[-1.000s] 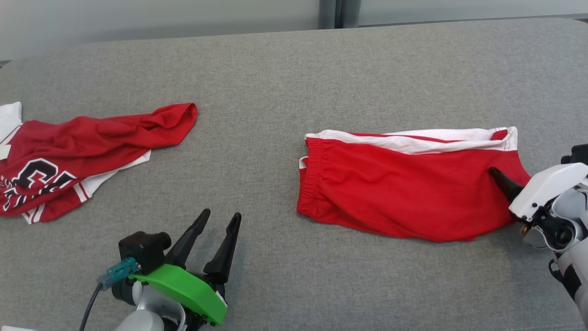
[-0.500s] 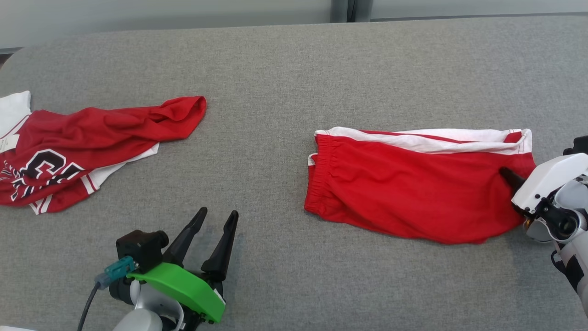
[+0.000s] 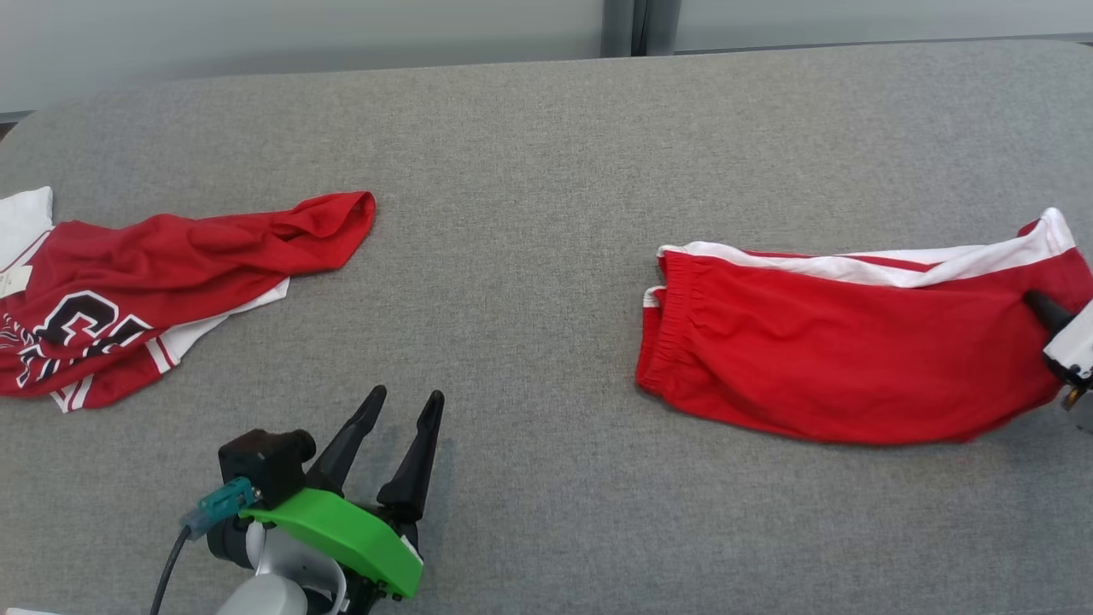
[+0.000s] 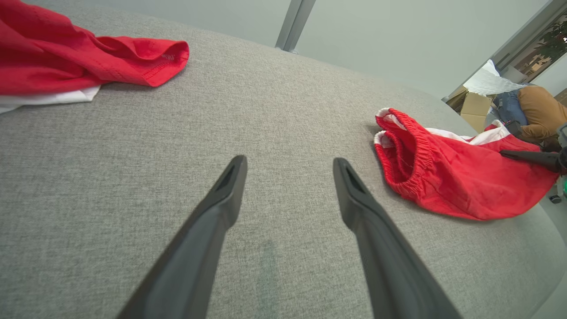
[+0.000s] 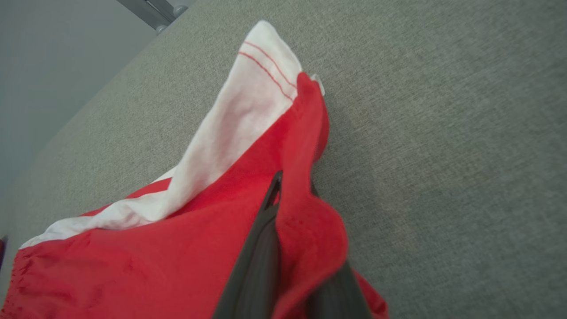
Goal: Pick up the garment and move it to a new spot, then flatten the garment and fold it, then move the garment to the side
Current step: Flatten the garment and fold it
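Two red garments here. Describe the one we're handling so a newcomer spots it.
On the grey table, look to the robot's right. The red shorts lie there, with a gathered waistband and white stripe, one end pinched in the jaws of the right gripper. Unlike the jersey at left, they carry no lettering.

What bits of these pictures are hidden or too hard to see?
- Shirt letters, head view: folded over and cut off by the left edge.
- Right claw, head view: mostly past the right edge.
- Its fingers, right wrist view: tips wrapped in a fold of the shorts.
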Tool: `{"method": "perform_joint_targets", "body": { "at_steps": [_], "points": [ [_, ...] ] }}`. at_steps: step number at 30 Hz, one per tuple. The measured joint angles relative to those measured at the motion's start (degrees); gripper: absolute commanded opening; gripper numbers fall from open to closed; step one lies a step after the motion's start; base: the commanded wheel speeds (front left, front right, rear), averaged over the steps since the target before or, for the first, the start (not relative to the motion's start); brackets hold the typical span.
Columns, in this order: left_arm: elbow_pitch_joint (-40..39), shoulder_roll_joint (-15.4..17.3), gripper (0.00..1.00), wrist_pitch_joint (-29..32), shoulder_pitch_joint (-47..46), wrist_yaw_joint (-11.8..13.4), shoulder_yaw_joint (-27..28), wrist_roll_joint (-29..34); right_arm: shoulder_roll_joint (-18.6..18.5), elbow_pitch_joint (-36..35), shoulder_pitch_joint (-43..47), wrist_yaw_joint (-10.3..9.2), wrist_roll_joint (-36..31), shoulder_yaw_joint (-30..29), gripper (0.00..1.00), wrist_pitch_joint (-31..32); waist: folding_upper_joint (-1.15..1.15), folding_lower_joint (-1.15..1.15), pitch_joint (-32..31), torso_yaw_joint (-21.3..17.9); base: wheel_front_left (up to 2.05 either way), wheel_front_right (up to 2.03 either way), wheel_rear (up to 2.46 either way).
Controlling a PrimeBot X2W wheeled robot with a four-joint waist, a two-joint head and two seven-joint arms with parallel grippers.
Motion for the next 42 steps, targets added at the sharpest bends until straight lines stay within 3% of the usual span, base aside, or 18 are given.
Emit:
{"method": "perform_joint_targets", "body": {
  "at_steps": [5,8,13,22,31,32,34,39,41,42],
  "points": [
    [0.7,-0.3,1.00,-0.5,0.1,0.0,-0.1,-0.2,-0.3,-2.7,0.0,0.51,1.4,-0.3,0.00,-0.2,0.00,0.00,-0.6,0.0,0.00,0.00,0.00],
    [0.8,-0.4,1.00,-0.5,0.1,0.0,0.0,-0.3,2.3,-7.2,0.0,1.02,2.4,0.7,0.00,0.0,0.00,0.00,-1.0,0.0,0.00,0.00,0.00],
    [0.9,-0.2,1.00,-1.1,0.6,0.1,1.0,-0.4,7.5,-13.9,0.0,1.52,0.8,7.1,0.00,1.4,0.00,0.00,-1.5,-0.6,0.00,0.00,0.00],
    [0.8,0.1,1.00,-1.0,0.7,0.1,0.5,-0.4,15.1,-18.8,0.7,1.51,-2.4,13.5,0.01,1.5,0.00,0.00,-1.8,-2.2,0.00,0.00,0.00],
    [0.6,0.4,1.00,-0.5,0.7,0.1,0.1,-0.4,20.2,-18.8,1.3,-2.22,-5.4,15.5,0.10,-0.9,0.00,0.00,-1.7,-2.8,0.00,0.00,0.00],
    [0.6,0.4,1.00,-0.5,0.7,0.1,0.1,-0.4,20.6,-18.7,1.3,-2.66,-5.4,15.6,0.13,-1.2,0.00,0.00,-1.7,-2.8,0.00,0.00,0.00],
    [0.5,0.4,1.00,-0.5,0.7,0.1,0.1,-0.4,21.1,-18.6,1.3,-3.21,-5.6,16.1,0.30,-1.5,0.00,0.00,-1.6,-2.8,0.00,0.00,0.00],
    [0.5,0.8,1.00,-0.5,0.7,0.1,0.1,-0.4,22.0,-18.3,1.3,-4.15,-6.4,16.7,0.31,-2.0,0.00,0.00,-1.6,-2.8,0.00,0.00,0.00],
    [0.5,0.9,1.00,-0.4,0.7,0.1,0.1,-0.4,22.4,-18.1,1.3,-4.71,-6.9,16.7,0.48,-2.7,0.00,0.00,-1.6,-2.8,0.00,0.00,0.00],
    [0.5,0.9,1.00,-0.4,0.7,0.1,0.1,-0.4,22.4,-18.0,1.2,-5.13,-7.3,16.7,0.82,-3.4,0.00,0.00,-1.7,-2.8,0.00,0.00,0.00]
  ]
}}
